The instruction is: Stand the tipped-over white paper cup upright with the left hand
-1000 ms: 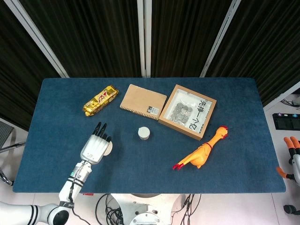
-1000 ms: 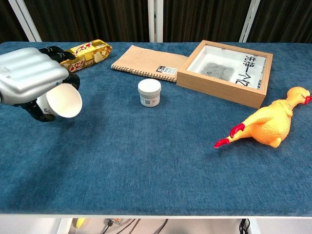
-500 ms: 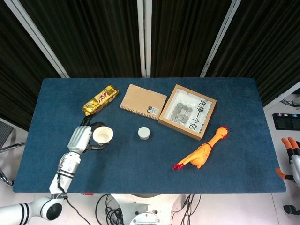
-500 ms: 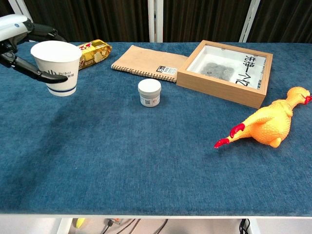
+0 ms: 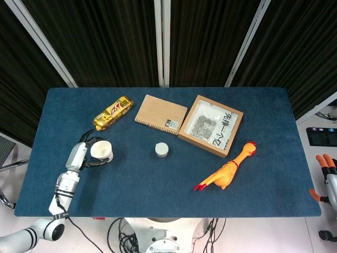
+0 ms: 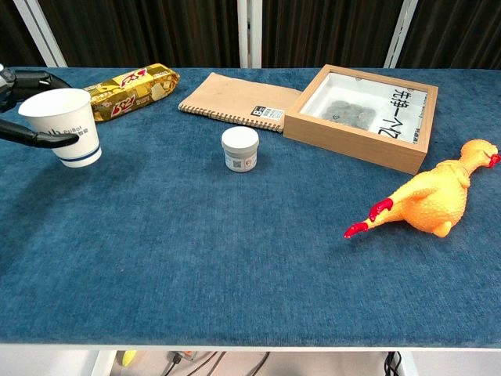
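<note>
— One white paper cup [image 6: 63, 127], where is it?
— Upright, mouth up, at the table's [image 5: 158, 179] left side, near the gold snack pack [image 5: 112, 112]. My left hand [image 5: 79, 154] grasps it, fingers [image 6: 35, 139] around its wall.

Bright, even, seemingly overhead light

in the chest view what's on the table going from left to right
white paper cup held upright by the left hand → gold snack packet → white jar → wooden box of coins → rubber chicken
</note>
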`<state>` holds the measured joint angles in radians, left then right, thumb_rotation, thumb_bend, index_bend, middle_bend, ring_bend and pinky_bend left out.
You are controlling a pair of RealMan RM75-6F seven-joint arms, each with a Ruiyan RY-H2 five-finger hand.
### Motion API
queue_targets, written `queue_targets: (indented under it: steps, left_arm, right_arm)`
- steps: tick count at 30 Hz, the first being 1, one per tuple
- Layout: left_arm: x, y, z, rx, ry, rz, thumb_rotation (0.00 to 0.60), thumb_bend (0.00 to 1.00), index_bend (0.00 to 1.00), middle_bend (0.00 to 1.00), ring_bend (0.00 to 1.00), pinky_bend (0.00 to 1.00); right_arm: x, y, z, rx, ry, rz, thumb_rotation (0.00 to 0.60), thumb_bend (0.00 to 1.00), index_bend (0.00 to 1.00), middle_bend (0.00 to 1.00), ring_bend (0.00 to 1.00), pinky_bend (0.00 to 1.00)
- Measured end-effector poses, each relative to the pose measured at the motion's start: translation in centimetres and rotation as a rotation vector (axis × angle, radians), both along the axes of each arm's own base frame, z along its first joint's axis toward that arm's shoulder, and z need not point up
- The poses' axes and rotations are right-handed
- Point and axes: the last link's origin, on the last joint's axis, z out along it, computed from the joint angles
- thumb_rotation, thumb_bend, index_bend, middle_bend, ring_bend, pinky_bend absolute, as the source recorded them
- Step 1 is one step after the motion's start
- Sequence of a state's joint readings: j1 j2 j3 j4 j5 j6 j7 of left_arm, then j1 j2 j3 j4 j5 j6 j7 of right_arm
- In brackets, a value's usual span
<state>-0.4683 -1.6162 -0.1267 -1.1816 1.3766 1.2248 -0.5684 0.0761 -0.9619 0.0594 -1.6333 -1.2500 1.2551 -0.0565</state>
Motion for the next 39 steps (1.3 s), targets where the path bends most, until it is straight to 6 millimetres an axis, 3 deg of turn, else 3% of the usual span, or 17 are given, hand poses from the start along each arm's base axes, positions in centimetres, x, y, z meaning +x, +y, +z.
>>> queue_targets:
  steps: [14,22,27,34,39]
  left_arm:
    - [-1.4,-0.2,-1.9,0.021,0.005,-0.023,0.600,0.16,0.36,0.35,0.04,0.00]
    - [-1.8,-0.7,-2.1,-0.001,0.007,-0.039,0.600,0.15,0.13,0.15,0.00,0.00]
    - [-1.5,-1.0,-1.9,0.011,0.017,-0.074,0.600,0.15,0.06,0.08,0.00,0.00]
    - [-0.1,-2.1,0.3,0.088,0.028,-0.177,0.600,0.14,0.03,0.01,0.00,0.00]
    - [0.9,-3.6,4.1,0.190,0.054,-0.224,0.600,0.13,0.06,0.02,0.00,0.00]
  right_arm:
    - [-0.2,0.0,0.0,0.006,0.003,-0.020,0.600,0.18,0.00,0.00,0.00,0.00]
    - [-0.1,0.1,0.0,0.006,0.004,-0.019,0.600,0.18,0.00,0.00,0.00,0.00]
    - [0.1,0.2,0.3,-0.006,0.007,-0.011,0.600,0.18,0.00,0.00,0.00,0.00]
    - [0.7,0.3,0.6,-0.023,0.009,0.013,0.600,0.18,0.00,0.00,0.00,0.00]
    - [1.3,0.3,0.7,-0.039,0.011,0.051,0.600,0.17,0.00,0.00,0.00,0.00]
